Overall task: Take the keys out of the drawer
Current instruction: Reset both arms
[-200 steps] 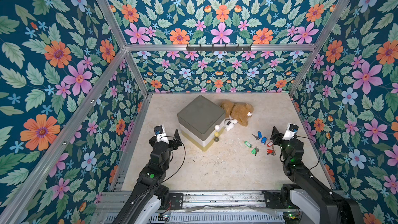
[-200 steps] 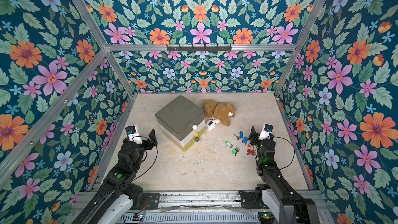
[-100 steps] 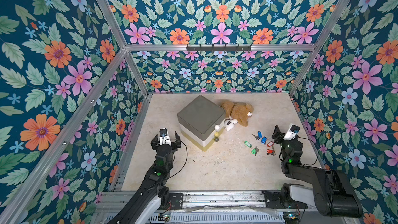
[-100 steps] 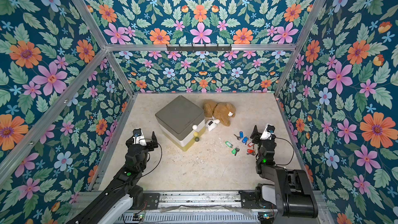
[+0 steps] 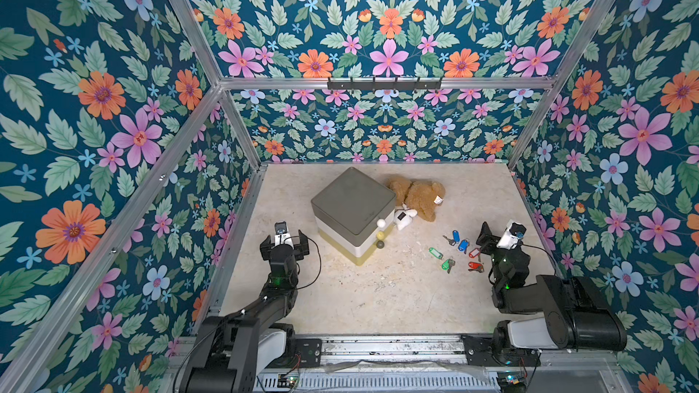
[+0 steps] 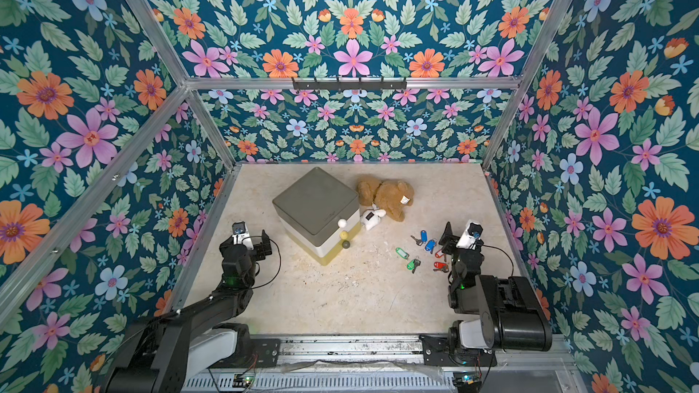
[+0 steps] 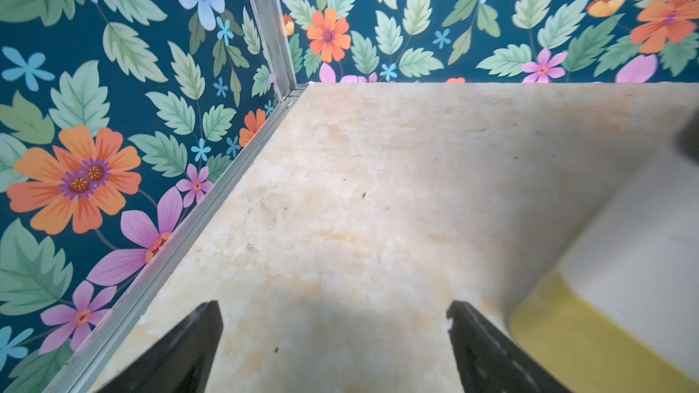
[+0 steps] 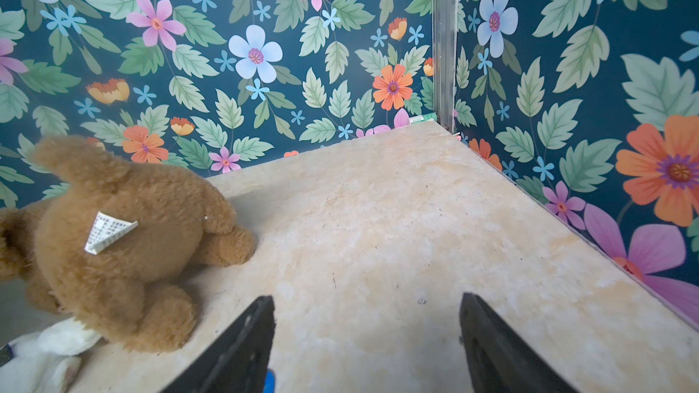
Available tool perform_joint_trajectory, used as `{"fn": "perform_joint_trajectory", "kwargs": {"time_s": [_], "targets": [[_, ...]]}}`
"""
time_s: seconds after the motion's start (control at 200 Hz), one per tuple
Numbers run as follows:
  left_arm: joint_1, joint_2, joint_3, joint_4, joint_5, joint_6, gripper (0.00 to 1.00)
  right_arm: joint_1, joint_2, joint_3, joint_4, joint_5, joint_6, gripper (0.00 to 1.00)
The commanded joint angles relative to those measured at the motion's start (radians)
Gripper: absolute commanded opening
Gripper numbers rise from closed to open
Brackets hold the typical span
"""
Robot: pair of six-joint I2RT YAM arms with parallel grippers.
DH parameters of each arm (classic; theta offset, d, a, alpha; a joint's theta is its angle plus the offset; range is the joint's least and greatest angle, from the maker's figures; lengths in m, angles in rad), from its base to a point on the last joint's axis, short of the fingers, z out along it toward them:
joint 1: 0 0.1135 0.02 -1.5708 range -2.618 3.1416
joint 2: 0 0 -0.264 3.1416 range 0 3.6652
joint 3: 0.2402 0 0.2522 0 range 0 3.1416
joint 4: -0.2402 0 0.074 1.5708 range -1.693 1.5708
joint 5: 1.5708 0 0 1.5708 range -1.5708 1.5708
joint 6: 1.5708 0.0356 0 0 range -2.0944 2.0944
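Observation:
The keys lie loose on the table right of the drawer unit (image 5: 353, 202) (image 6: 316, 198), in both top views: blue tags (image 5: 455, 236) (image 6: 423, 236), green tags (image 5: 435, 253) (image 6: 401, 253), red tags (image 5: 474, 266) (image 6: 439, 267). All the unit's drawers look shut. My right gripper (image 5: 495, 238) (image 6: 459, 238) (image 8: 367, 300) stands open and empty just right of the keys. A sliver of blue tag (image 8: 269, 381) shows beside one of its fingers. My left gripper (image 5: 284, 243) (image 6: 247, 243) (image 7: 333, 308) is open and empty, left of the unit (image 7: 624, 258).
A brown teddy bear (image 5: 416, 194) (image 8: 125, 228) and a small white plush (image 5: 403, 217) lie behind the keys, against the unit. Three round knobs (image 5: 380, 235) stick out of the unit's front corner. A black hook rail (image 5: 384, 84) hangs on the back wall. Floral walls close in three sides.
Both arms have folded back toward the front rail, while the two open grippers stay nearly where they were. The keys have not moved.

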Motion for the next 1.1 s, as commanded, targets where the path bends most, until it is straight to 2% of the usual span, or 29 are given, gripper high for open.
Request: {"fn": "perform_joint_trajectory", "kwargs": {"time_s": [0.0,0.105,0.24,0.33,0.385,0.5,0.6,0.715,0.755,0.79,0.87,1.095], "targets": [[0.035,0.096,0.037,0.189,0.081,-0.001,0.99,0.000,0.009,0.010,0.056,-0.020,-0.012,0.81],[0.055,0.181,0.093,0.214,0.165,0.028,0.99,0.000,0.009,0.018,0.040,-0.035,-0.018,0.81],[0.069,0.238,0.195,0.076,0.198,0.019,0.99,0.000,0.012,0.034,0.011,-0.065,-0.029,0.81],[0.077,0.253,0.212,0.066,0.211,0.007,0.99,0.000,0.015,0.047,-0.009,-0.070,-0.029,0.82],[0.076,0.251,0.183,0.129,0.240,-0.005,0.99,0.000,0.018,0.058,-0.024,-0.067,-0.028,0.83],[0.076,0.335,0.065,0.429,0.321,0.016,0.99,0.000,0.020,0.061,-0.031,-0.065,-0.026,0.87],[0.077,0.385,0.054,0.500,0.298,0.011,0.99,0.000,0.019,0.062,-0.032,-0.065,-0.026,0.87],[0.077,0.388,0.075,0.467,0.269,-0.003,0.99,0.000,0.020,0.063,-0.032,-0.065,-0.025,0.90],[0.077,0.387,0.085,0.449,0.249,-0.011,0.99,0.000,0.020,0.062,-0.032,-0.065,-0.026,0.92],[0.077,0.385,0.097,0.422,0.228,-0.019,0.99,0.000,0.020,0.062,-0.032,-0.065,-0.026,0.99],[0.077,0.390,0.143,0.341,0.167,-0.040,0.99,-0.001,0.022,0.068,-0.040,-0.054,-0.021,0.99],[0.076,0.391,0.142,0.342,0.169,-0.041,0.99,-0.001,0.022,0.074,-0.051,-0.034,-0.014,0.99]]}}
